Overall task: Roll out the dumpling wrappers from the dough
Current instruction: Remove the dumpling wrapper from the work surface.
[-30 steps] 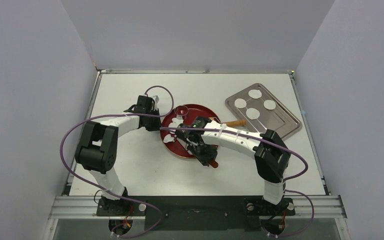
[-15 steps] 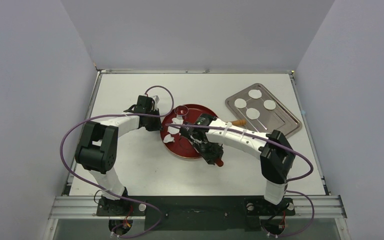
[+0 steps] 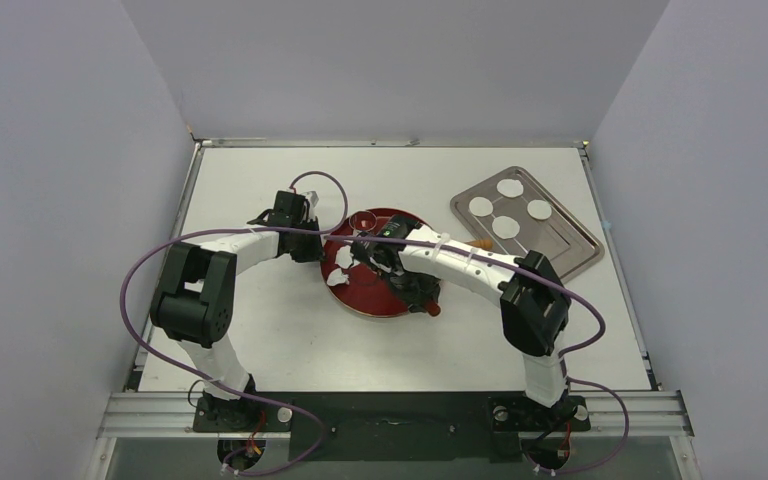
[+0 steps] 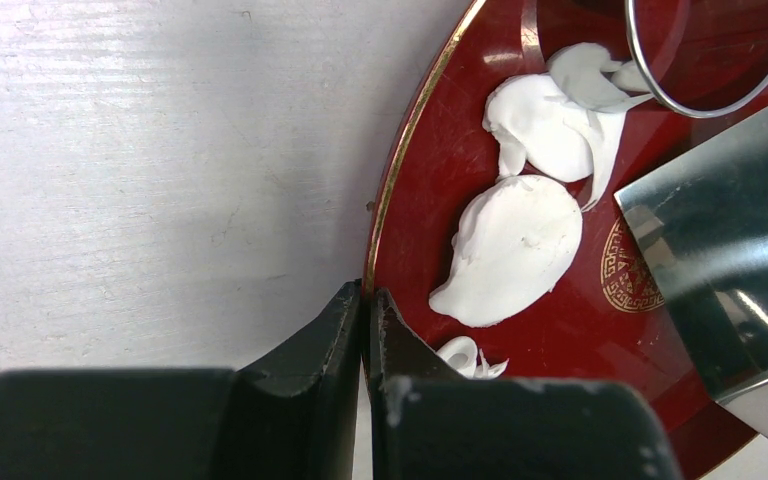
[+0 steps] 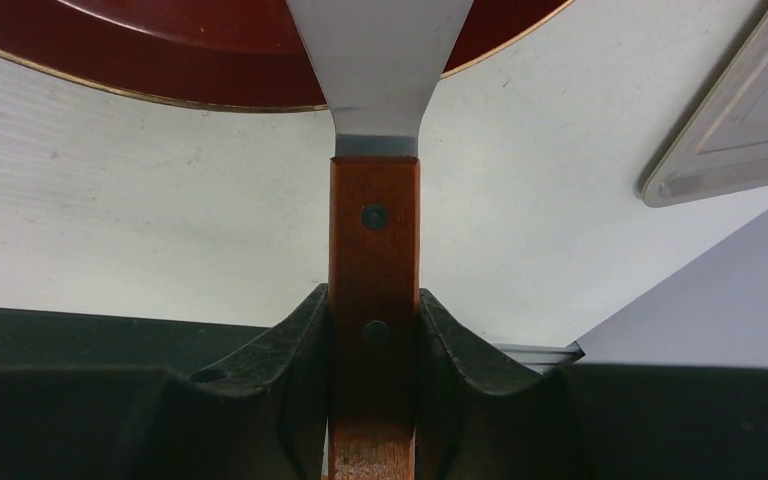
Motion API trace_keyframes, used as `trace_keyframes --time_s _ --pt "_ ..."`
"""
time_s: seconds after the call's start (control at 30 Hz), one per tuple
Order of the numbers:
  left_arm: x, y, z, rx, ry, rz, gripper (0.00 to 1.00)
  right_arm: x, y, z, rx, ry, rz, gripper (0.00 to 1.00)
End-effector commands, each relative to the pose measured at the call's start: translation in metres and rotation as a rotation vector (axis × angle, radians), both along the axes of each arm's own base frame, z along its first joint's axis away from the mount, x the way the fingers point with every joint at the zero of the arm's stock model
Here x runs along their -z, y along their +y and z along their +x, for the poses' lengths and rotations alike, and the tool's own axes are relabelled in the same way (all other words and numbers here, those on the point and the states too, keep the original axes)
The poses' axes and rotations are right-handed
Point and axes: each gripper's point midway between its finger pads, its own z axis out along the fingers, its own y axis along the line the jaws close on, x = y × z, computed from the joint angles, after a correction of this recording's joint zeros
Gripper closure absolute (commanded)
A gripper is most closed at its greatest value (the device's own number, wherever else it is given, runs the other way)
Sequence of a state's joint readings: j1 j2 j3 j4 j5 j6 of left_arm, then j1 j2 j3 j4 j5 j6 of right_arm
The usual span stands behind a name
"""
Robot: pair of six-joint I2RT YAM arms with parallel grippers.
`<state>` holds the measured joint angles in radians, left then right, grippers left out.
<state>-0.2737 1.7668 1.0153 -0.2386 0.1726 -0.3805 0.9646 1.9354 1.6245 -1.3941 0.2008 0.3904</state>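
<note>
1. L claw [image 4: 365,320]: fingers pressed tight together, clamped on the gold rim of red plate [image 4: 430,330] at its L edge. One finger is over the desk [image 4: 160,180], the other over the plate.
2. R claw [image 5: 374,310]: clamped on wooden handle of scraper [image 5: 374,230], one finger each side of the handle. Steel blade [image 4: 720,200] reaches over the plate's rim and sits over the plate.
3. White dough [image 4: 515,250]: on the plate, L part, near L claw. 2 flattened, ragged-edged lumps, upper one's tail seems to touch the lower one. Third lump [image 4: 465,355] just beside the claw's tip.
4. Metal ring [image 4: 710,60]: on the plate, its rim touching the upper lump's far edge.
5. Blade is beside the dough. It's apart from the lower lump, w/ a corner close to the upper lump's tail.
6. 4 dumpling wrappers [image 3: 505,227]: round white discs on steel tray [image 3: 570,250], far-R part of desk, well apart from the plate. Discs are not touching each other.
</note>
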Motion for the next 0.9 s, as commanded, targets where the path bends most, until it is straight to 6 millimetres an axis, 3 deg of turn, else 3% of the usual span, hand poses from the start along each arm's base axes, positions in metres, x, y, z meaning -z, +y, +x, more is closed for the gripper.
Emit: trace_keyframes --time_s 0.0,0.37,0.53,0.7,0.87 --pt "-0.022 -0.009 0.009 0.026 -0.073 -0.04 1.0 -0.008 0.014 0.005 -0.042 -0.006 0.072 1.0" --pt "-0.022 -0.01 0.01 0.025 -0.074 -0.041 1.0 -0.007 0.025 0.005 -0.078 0.018 0.126 1.0" --pt "-0.022 -0.009 0.009 0.027 -0.074 -0.039 1.0 0.0 0.026 -0.004 -0.094 0.055 0.162 1.0" --pt "-0.02 -0.01 0.01 0.026 -0.075 -0.04 1.0 0.005 0.037 -0.015 -0.082 0.087 0.273 1.0" --pt "-0.02 -0.01 0.01 0.028 -0.075 -0.038 1.0 0.011 0.047 -0.01 -0.041 0.073 0.315 1.0"
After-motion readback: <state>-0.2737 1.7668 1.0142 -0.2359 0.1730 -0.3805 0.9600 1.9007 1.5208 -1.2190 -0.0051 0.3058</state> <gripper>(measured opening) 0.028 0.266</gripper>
